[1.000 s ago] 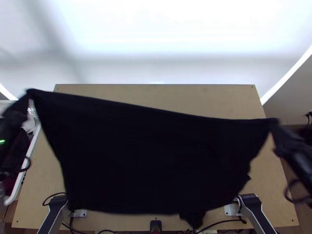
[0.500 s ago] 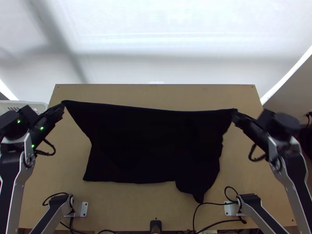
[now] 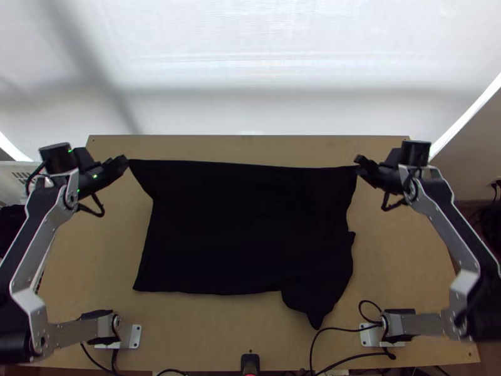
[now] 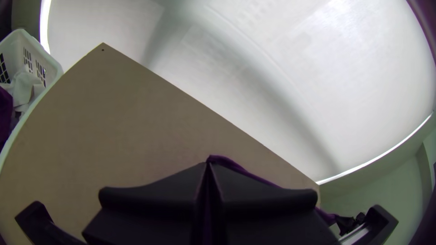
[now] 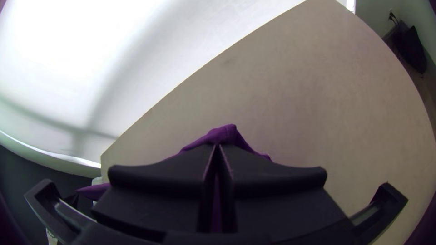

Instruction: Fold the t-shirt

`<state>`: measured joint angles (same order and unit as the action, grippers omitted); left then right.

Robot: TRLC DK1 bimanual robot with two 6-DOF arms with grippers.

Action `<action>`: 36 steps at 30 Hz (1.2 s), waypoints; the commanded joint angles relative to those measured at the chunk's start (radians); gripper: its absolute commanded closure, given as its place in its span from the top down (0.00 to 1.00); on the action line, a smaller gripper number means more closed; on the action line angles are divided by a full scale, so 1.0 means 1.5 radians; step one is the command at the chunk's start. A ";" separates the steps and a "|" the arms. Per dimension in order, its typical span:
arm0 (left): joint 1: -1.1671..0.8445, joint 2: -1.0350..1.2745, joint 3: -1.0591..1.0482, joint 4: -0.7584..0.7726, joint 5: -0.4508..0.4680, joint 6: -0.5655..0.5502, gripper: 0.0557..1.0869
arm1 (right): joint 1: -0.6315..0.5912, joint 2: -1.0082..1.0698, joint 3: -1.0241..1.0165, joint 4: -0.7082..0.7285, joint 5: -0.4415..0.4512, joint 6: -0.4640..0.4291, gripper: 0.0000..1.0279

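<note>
L grip [image 3: 123,163], R grip [image 3: 359,164] closer, holding tee [image 3: 250,225]

Both arms stretch up from the near side, almost mirror images. The left arm [image 3: 41,244] leaves its base [image 3: 116,329] sideways, bends at the elbow [image 3: 25,326], then climbs to a black wrist [image 3: 57,158] dotted with tiny green lights. From there the left gripper [image 3: 123,162] points inward across the table, a cable looping below. Over on the other side, the right arm [image 3: 456,244] makes the same bend outward and upward, and the right gripper [image 3: 359,161] points back toward its partner, the two well apart. Seen from each wrist, the wide black jaws are together at the tips on both.
</note>
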<state>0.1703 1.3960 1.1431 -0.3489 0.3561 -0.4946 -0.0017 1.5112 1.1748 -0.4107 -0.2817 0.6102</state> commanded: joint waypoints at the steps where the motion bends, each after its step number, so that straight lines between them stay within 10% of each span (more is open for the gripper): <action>1: -0.003 0.054 0.045 0.007 -0.004 0.016 0.04 | -0.014 0.072 0.051 0.006 0.013 0.008 0.03; 23: -0.023 0.351 0.301 -0.011 -0.045 0.023 0.04 | -0.009 0.387 0.372 -0.078 0.049 0.005 0.03; 36: -0.045 0.497 0.532 -0.219 -0.055 0.028 0.04 | 0.007 0.484 0.580 -0.225 0.050 0.007 0.03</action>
<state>0.1078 2.1162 1.8610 -0.6224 0.2905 -0.4694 0.0113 2.2147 1.9793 -0.7265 -0.2317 0.6098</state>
